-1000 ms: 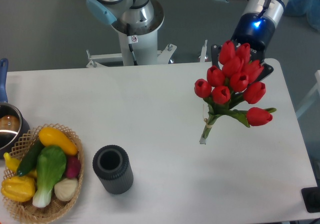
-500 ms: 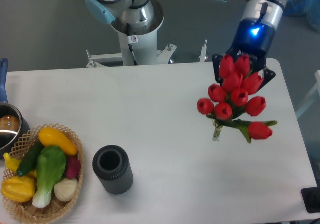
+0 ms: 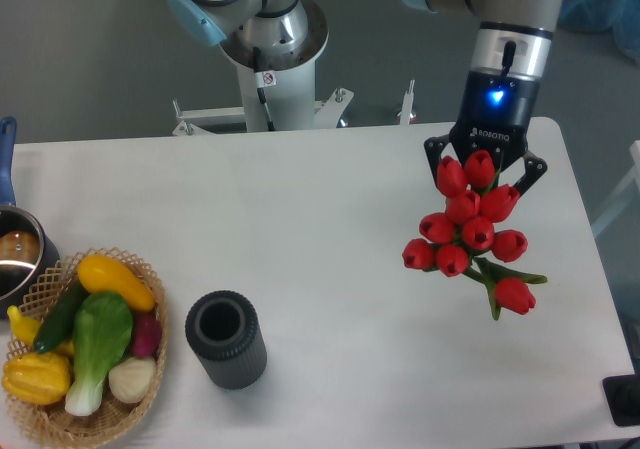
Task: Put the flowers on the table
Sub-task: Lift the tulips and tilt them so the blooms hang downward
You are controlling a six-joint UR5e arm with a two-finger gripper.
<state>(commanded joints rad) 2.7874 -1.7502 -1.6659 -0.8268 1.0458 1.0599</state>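
The flowers, a bunch of red tulips with green leaves, hang over the right part of the white table. My gripper is right above them, slanting steeply between down and level, with its blue light on. The top blooms cover the fingertips, and the bunch stays with the gripper, so it is shut on the flowers. The stems are hidden under the blooms. I cannot tell whether the bunch touches the table.
A black ribbed cylinder vase stands at the front left of centre. A wicker basket of vegetables sits at the front left corner, with a pot behind it. The arm's base is behind the table. A dark object sits at the front right edge.
The gripper has swung more upright and moved slightly forward. The flowers moved with it, right and toward the front, and the stems are no longer visible.
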